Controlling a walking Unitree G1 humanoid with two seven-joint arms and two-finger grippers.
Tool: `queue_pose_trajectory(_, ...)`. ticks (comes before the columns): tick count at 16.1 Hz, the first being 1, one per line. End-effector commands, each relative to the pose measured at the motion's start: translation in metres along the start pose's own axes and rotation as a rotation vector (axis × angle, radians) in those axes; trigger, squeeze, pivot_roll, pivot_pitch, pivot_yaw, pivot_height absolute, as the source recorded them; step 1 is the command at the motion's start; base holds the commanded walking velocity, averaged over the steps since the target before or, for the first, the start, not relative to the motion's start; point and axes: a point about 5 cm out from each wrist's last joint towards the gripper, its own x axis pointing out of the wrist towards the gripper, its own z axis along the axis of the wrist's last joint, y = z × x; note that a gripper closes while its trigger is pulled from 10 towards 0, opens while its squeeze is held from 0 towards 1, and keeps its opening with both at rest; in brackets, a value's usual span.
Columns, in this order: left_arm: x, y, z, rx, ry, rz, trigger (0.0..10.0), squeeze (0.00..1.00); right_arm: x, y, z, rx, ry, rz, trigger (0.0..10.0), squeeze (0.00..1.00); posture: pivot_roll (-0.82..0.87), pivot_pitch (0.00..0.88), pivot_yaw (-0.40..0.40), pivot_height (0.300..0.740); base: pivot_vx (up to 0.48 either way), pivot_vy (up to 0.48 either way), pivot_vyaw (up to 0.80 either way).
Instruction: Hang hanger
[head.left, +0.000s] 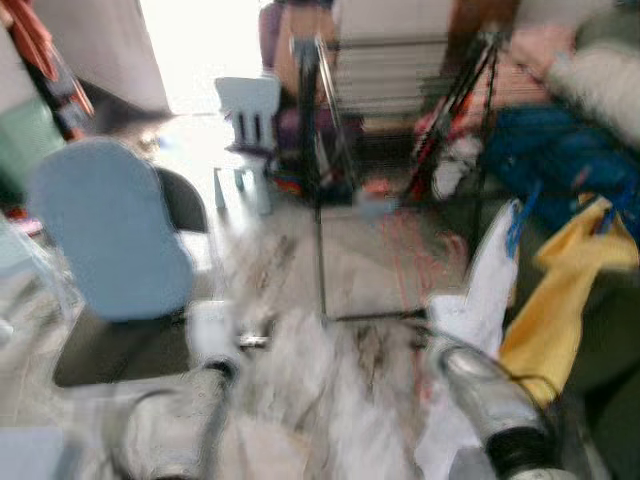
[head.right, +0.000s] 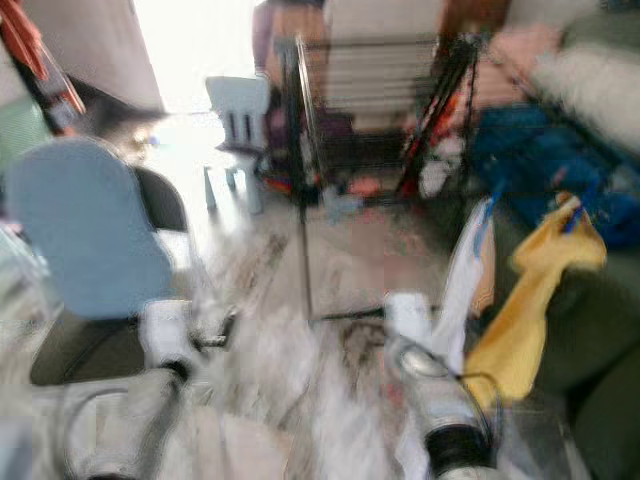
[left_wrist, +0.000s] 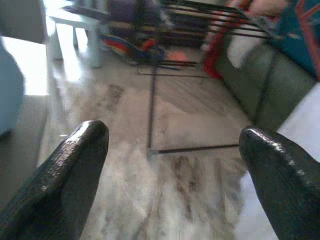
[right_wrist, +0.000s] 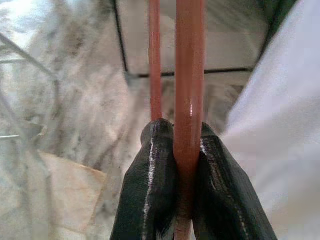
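Note:
In the right wrist view my right gripper (right_wrist: 187, 134) is shut on the thick bar of an orange-pink hanger (right_wrist: 189, 75), and a thinner bar of it runs alongside. A white garment (right_wrist: 280, 125) hangs close beside it. My left gripper (left_wrist: 175, 140) is open with nothing between its black fingers (left_wrist: 82, 155), pointing at the floor and the black wire drying rack (left_wrist: 152, 100). The eye views are blurred by motion. They show my right arm (head.left: 490, 400) low at the right, my left arm (head.left: 195, 400) low at the left, and the rack (head.left: 325, 200) straight ahead.
A blue padded chair (head.left: 110, 230) stands close on the left, with a small pale child's chair (head.left: 248, 115) behind it. On the right, a white garment (head.left: 485, 290) and a yellow cloth (head.left: 560, 300) hang over a dark sofa (head.left: 600, 340). A blue heap (head.left: 560, 160) lies beyond.

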Motion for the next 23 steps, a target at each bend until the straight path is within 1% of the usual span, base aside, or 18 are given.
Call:
queue_pose_trajectory(1, 0.0, 0.007, 0.007, 0.018, -0.035, 0.021, 10.0, 0.0, 0.0, 0.008, 0.011, 0.002, -0.039, 0.014, 10.0, 0.0, -0.11, 0.0, 0.017, 0.74, 0.0, 0.0, 0.0)
queue_pose_trajectory(6, 0.0, 0.003, 0.009, 0.018, -0.052, -0.006, 10.0, 0.0, 0.003, 0.0, 0.025, 0.004, -0.073, 0.001, 10.0, 0.0, -0.11, 0.0, 0.016, 0.74, 0.0, 0.0, 0.0)
queue_pose_trajectory(8, 0.0, 0.003, 0.009, 0.015, -0.054, -0.005, 10.0, 0.0, 0.002, 0.0, 0.023, -0.001, -0.07, 0.002, 10.0, 0.0, -0.12, 0.0, 0.014, 0.74, 0.0, 0.0, 0.0)
queue_pose_trajectory(13, -0.001, 0.001, 0.007, 0.019, -0.049, -0.01, 10.0, 0.0, 0.002, 0.0, 0.017, 0.015, -0.046, -0.026, 10.0, 0.0, -0.12, 0.0, 0.016, 0.74, 0.293, 0.0, 0.0)
queue_pose_trajectory(16, 0.0, 0.001, 0.006, 0.019, -0.045, -0.009, 10.0, 0.0, 0.002, -0.008, 0.014, 0.015, -0.031, -0.065, 10.0, 0.0, -0.12, 0.0, 0.014, 0.74, 0.33, 0.0, 0.0)
queue_pose_trajectory(23, 0.001, -0.001, 0.005, 0.016, -0.042, -0.01, 10.0, 0.0, 0.001, -0.013, 0.023, -0.001, -0.075, -0.092, 10.0, 0.0, -0.13, 0.0, 0.008, 0.74, 0.355, 0.0, 0.0)
